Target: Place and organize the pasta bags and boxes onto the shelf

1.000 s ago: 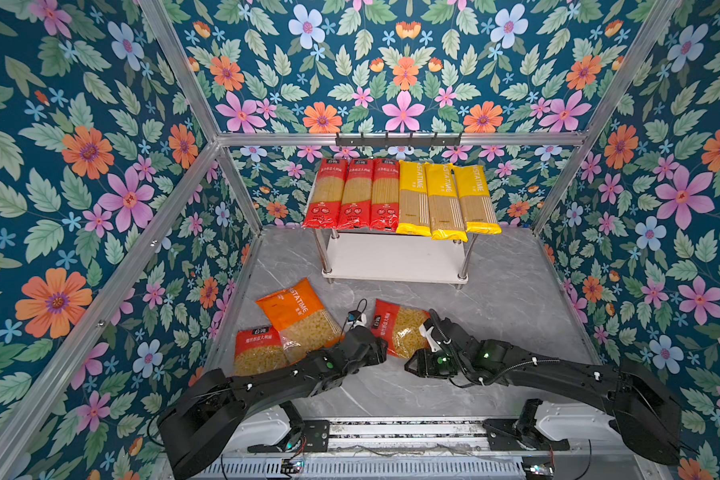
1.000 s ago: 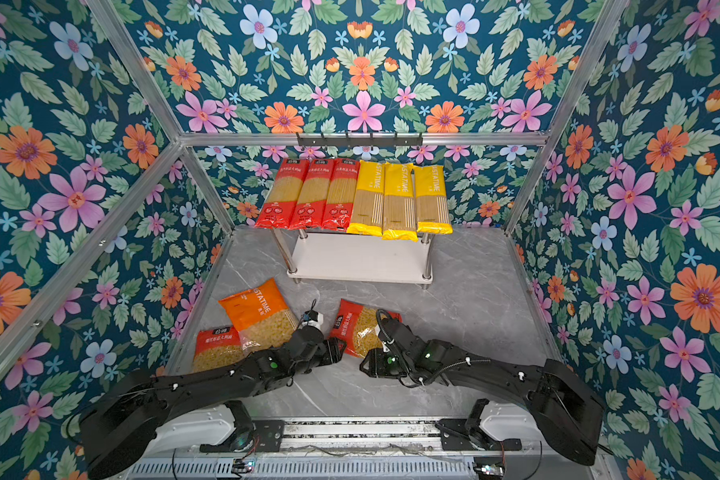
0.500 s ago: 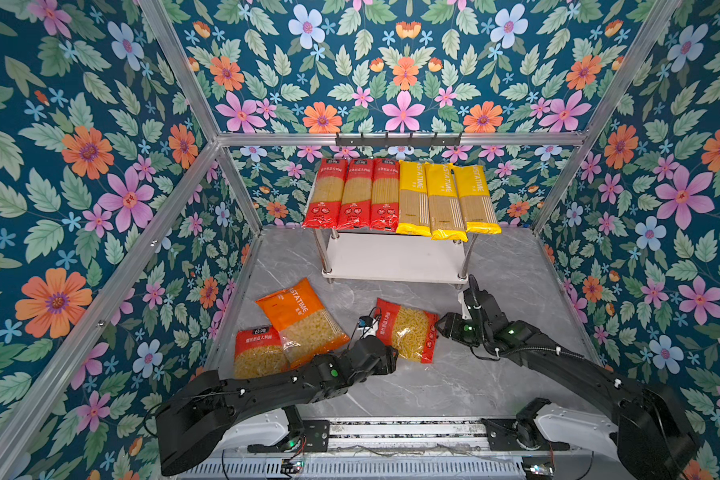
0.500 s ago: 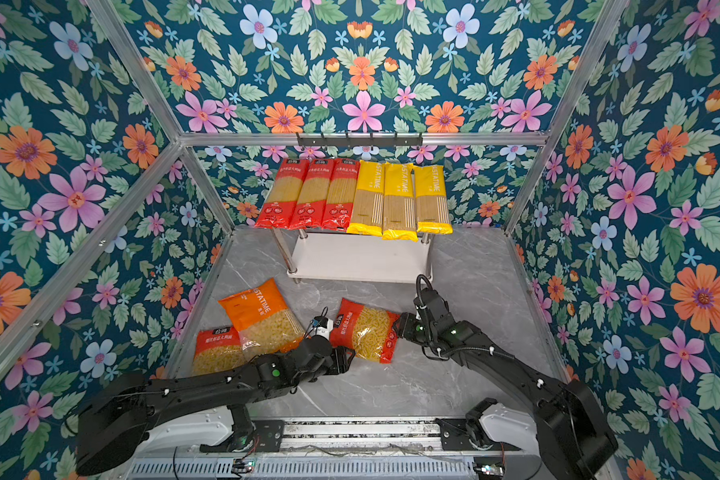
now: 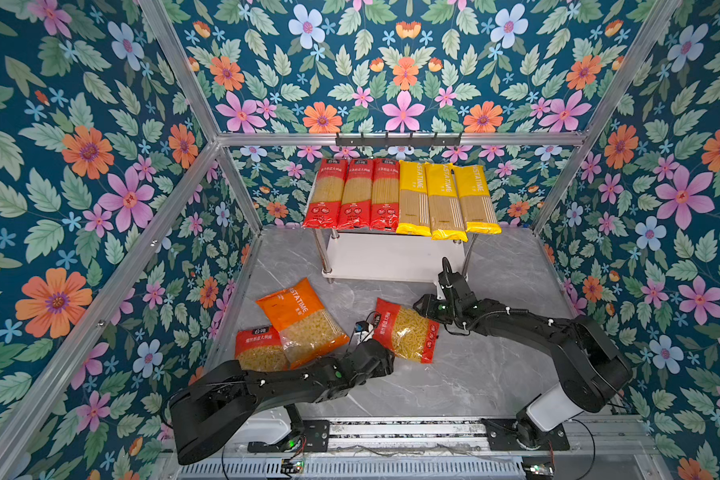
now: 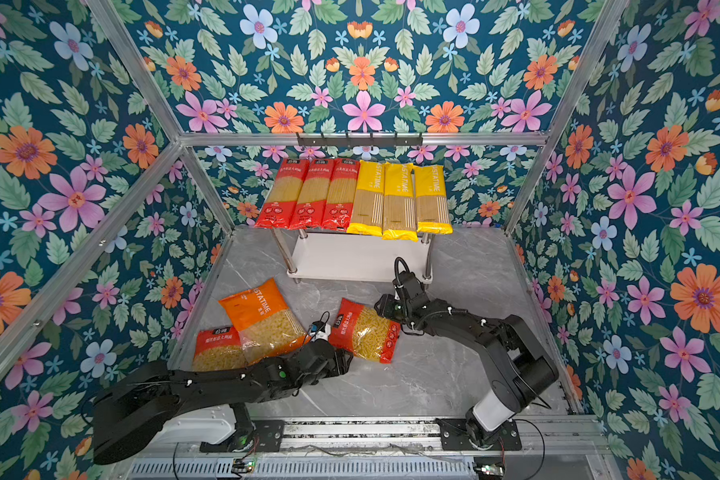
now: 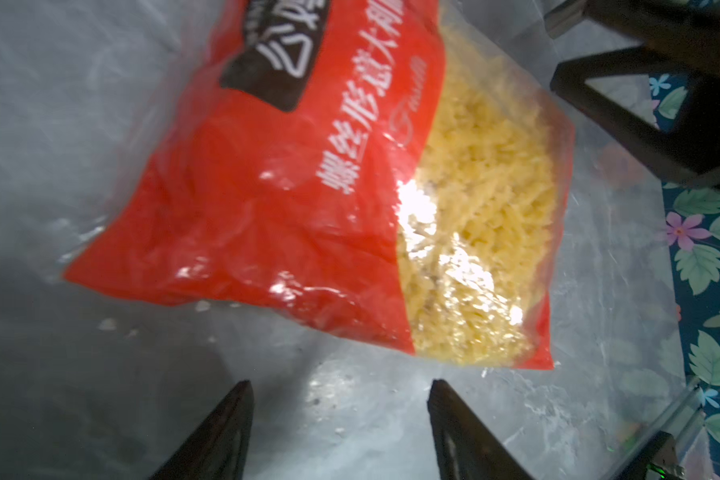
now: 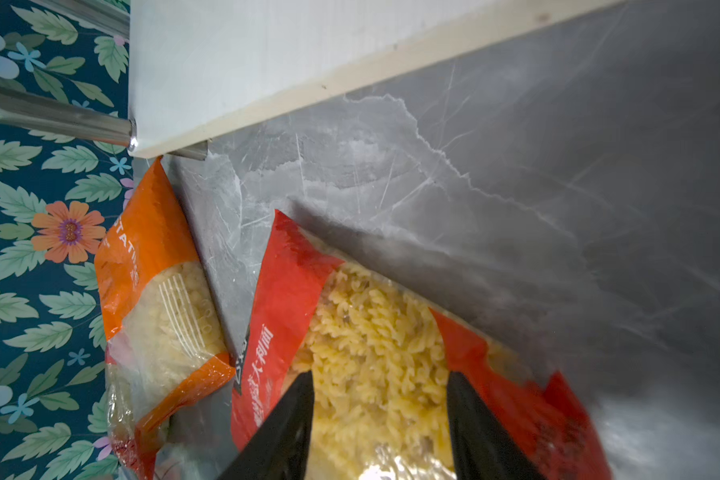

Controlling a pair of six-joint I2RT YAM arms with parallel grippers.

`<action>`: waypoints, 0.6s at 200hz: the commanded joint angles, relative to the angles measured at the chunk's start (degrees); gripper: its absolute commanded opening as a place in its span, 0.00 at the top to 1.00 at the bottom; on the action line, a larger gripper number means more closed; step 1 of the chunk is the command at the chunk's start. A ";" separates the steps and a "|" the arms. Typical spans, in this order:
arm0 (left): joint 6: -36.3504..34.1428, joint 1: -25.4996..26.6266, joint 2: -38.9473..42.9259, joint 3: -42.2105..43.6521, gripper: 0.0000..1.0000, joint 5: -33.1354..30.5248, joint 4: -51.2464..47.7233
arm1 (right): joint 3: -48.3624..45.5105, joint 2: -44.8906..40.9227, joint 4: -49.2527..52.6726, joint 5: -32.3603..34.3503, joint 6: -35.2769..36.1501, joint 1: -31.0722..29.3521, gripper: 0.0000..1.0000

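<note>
Left gripper (image 7: pixel 339 384): jaws spread, empty. The red spiral-pasta bag (image 7: pixel 308 187) lies on the tabletop (image 7: pixel 80 374) just ahead of its tips, untouched. Right gripper (image 8: pixel 380 376): jaws spread over the same bag's opposite end; contact cannot be told. The orange bag (image 5: pixel 300 320) and second red bag (image 5: pixel 258 349) lie beside the left gripper. Beyond the right gripper, the shelf (image 5: pixel 391 257) carries red spaghetti packs (image 5: pixel 356 195) and yellow spaghetti packs (image 5: pixel 443 199) on top.

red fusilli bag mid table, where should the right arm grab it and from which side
Probably the end toward the right arm, coming down from above with the right gripper, whose open jaws stand over the red fusilli bag there. It lies flat and loosely filled on the table, so pinching a bunch of film beats spanning its width.
</note>
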State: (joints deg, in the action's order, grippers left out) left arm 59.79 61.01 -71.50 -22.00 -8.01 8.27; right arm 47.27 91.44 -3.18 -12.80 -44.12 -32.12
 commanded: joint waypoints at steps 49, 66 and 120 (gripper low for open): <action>-4.00 -7.87 0.05 0.73 0.30 6.21 7.20 | -12.94 -10.37 2.55 -2.82 -4.85 -5.54 0.49; -6.66 -9.66 -1.91 -1.24 0.30 7.65 7.50 | -17.09 -15.49 4.28 -1.45 -7.85 -9.58 0.49; -14.54 -12.18 -3.41 -9.58 0.30 10.56 0.14 | -22.59 -32.96 12.31 -2.89 -13.46 -12.55 0.44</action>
State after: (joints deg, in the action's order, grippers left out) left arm 50.50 49.54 -76.42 -29.56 1.37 12.60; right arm 25.93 65.17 3.31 -16.27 -54.24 -46.54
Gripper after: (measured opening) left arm 0.700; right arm 0.540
